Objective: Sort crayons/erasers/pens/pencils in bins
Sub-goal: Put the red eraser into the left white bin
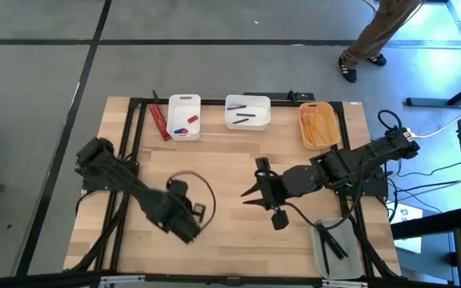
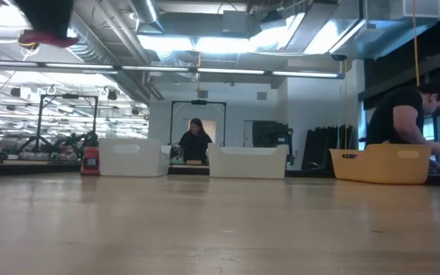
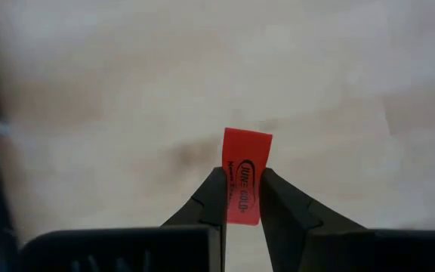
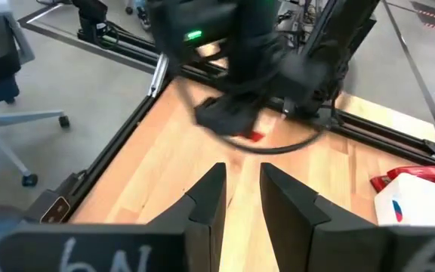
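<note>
My left gripper (image 3: 242, 198) fingers clamp a red eraser (image 3: 246, 174) mid-table; carry level to narrow white bin (image 1: 184, 117) (far edge). Right gripper (image 4: 242, 193) released, waiting

- Narrow white bin (image 1: 184, 117): far side of the surface, left of the others, holding a red eraser (image 1: 191, 120) and a blue piece (image 1: 182, 130).
- Wider white bin (image 1: 247, 113): far centre, with black pens (image 1: 245, 119) lying flat inside.
- Yellow-orange bin (image 1: 319, 126): far right, holding thin orange pencils (image 1: 318, 124).
- Grey bin (image 1: 338, 250): near right corner, dark pens inside.
- Red eraser (image 3: 245, 175): printed, pinched upright in the left end effector (image 3: 242, 202).
</note>
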